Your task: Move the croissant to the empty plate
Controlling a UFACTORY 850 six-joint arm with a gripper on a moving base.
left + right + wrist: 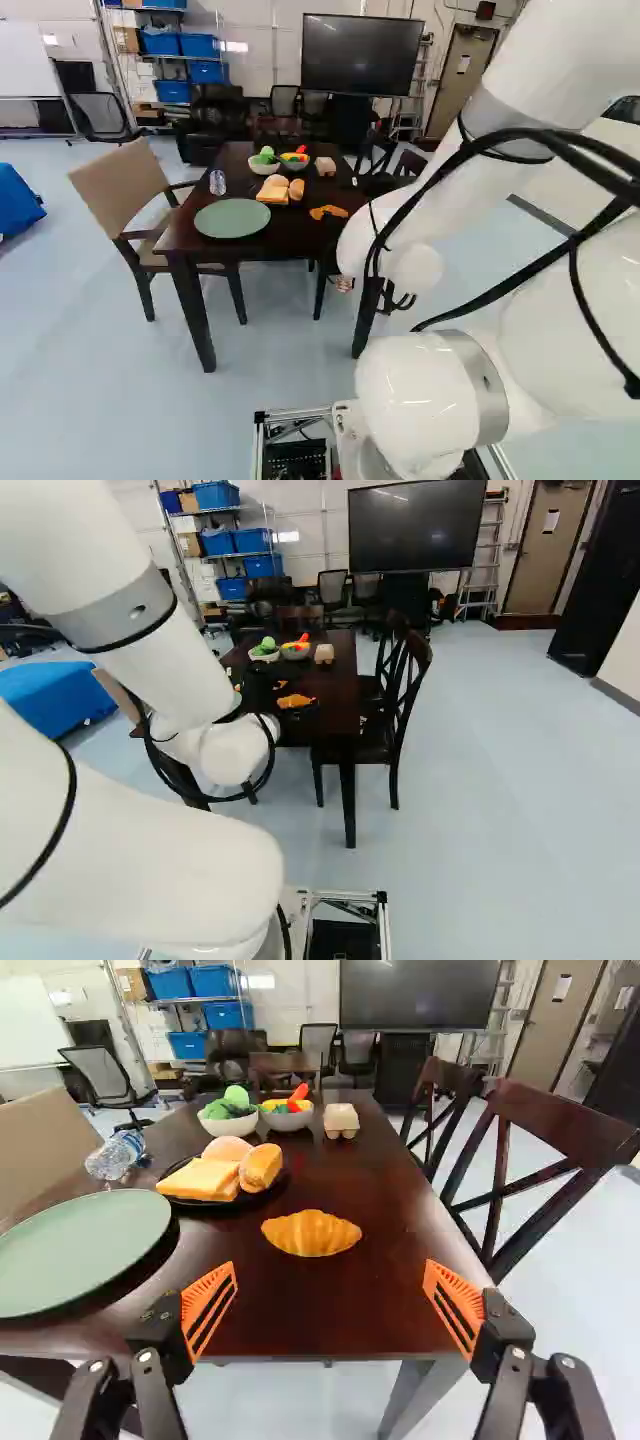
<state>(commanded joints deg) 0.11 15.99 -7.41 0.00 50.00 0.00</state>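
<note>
One croissant (311, 1233) ahead of open jaws

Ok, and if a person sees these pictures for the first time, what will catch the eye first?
Most likely the arm, large and white, filling the right side of the left base view. In the wrist view, the golden croissant stands out on the dark table, ahead of and between the open orange-padded fingers. Beside the black plate of bread, the wide green plate also draws the eye.
</note>
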